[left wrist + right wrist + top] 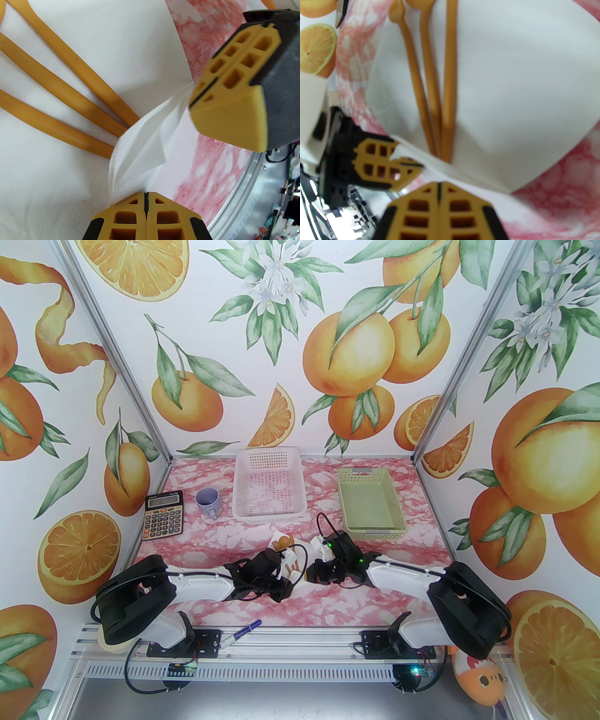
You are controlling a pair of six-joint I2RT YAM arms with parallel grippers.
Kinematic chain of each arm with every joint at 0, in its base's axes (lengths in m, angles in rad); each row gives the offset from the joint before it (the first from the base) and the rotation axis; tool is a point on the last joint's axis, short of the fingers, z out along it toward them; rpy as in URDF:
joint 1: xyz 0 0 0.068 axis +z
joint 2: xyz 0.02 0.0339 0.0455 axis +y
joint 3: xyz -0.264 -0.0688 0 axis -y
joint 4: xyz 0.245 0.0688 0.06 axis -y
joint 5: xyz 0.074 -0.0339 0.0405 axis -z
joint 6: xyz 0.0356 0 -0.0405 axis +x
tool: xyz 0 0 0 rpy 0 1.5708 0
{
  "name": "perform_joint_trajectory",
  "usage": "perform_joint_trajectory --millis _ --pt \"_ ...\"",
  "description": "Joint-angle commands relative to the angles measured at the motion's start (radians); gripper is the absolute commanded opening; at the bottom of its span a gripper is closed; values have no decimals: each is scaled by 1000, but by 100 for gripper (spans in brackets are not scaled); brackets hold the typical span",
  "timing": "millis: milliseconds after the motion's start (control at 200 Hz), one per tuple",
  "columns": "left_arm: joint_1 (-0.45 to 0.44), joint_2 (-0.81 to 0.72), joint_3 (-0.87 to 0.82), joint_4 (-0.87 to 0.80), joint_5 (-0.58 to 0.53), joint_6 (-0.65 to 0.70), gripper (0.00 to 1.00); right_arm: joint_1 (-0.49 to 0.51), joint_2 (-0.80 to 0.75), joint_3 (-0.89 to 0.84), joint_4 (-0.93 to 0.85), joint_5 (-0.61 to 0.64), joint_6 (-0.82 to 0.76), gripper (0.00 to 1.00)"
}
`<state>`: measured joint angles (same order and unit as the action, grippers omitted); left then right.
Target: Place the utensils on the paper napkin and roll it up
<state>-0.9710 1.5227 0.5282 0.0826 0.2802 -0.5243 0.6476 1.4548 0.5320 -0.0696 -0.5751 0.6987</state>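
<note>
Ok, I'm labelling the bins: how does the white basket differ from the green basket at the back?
The white basket is perforated all over; the green basket looks mostly solid inside. The white basket stands back centre, the green basket to its right. Both are rectangular, open-topped and upright on the table.

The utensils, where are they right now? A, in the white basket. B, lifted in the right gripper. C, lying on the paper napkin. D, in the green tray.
C: the utensils lie side by side on the paper napkin, whose near edge the left gripper and right gripper pinch shut over the handle ends.
</note>
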Motion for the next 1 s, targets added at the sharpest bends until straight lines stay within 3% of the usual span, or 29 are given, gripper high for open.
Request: perform_joint_trajectory --millis 0,480,996 --pt "-5 1 -18 -65 -19 1 0 7 41 23 34 22 4 0" --pt "-12 -65 -62 -99 -40 -38 0 8 107 14 -27 88 -23 0" --pt "8 -318 -111 -138 -49 -77 0 8 104 10 -18 73 -19 0"
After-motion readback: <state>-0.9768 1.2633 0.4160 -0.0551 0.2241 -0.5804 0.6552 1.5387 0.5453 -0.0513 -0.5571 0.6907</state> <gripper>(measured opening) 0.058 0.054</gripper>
